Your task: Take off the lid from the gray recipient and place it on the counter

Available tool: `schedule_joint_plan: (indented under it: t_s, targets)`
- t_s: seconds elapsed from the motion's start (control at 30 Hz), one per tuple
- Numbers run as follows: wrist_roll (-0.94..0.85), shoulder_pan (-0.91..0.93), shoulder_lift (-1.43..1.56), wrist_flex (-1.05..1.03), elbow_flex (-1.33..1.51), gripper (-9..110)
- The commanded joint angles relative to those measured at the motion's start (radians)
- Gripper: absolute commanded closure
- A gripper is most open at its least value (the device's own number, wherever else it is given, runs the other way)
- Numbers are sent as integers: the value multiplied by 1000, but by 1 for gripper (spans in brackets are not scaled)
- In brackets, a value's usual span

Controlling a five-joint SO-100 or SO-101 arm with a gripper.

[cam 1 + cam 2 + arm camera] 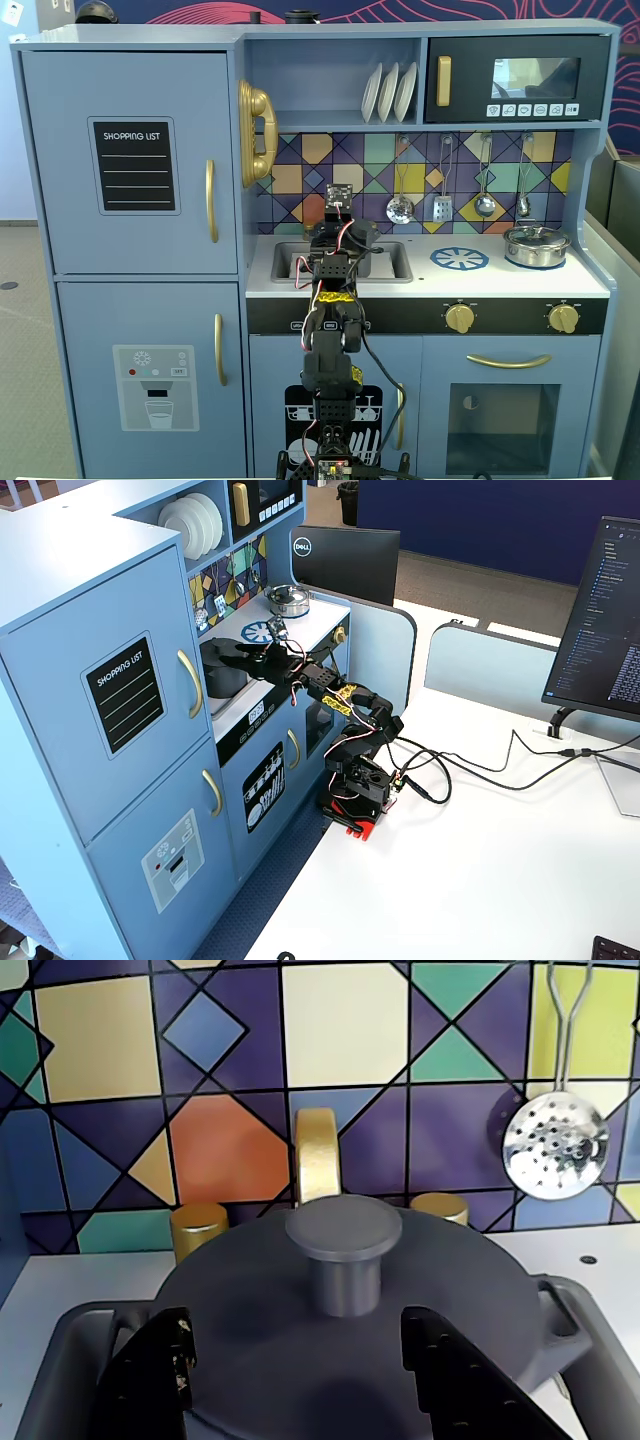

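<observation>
The dark gray lid [250, 1290] with its central knob [343, 1235] sits closed on the gray recipient, of which one side handle [560, 1320] shows. The pot stands in the sink cutout [80, 1360] of the white counter [70, 1275]. My gripper [295, 1330] is open and low over the lid's near half. Its black fingers [455, 1380] stand on either side, short of the knob, with nothing between them. In a fixed view the arm [330, 300] hides the pot. In the side fixed view the gripper [222, 650] reaches over the dark pot [225, 683].
A gold faucet [318, 1155] and two gold taps [198, 1230] stand just behind the pot against the tiled wall. A slotted ladle [553, 1145] hangs at the right. A shiny steel pot [536, 245] sits at the counter's right end, beside the blue burner ring [459, 259].
</observation>
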State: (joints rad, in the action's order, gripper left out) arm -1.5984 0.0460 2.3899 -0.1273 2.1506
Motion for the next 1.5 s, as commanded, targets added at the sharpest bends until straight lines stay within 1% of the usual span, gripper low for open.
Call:
schedule_joint_plan:
  t_s: [0.0,0.5,0.83,0.9,0.97,1.13,1.23,1.47]
  targets:
    - [-5,0,-49,-3,-107,84]
    - [15,26,-212,-11,-238,86]
    - [20,20,-324,72,-275,87]
    - [18,18,-344,80,-288,90]
    - [-2,11,-356,101,-288,102]
    - [23,11,-353,169,-275,102]
    - [17,8,-339,173,-288,102]
    - [-57,-11,-264,150,-311,102]
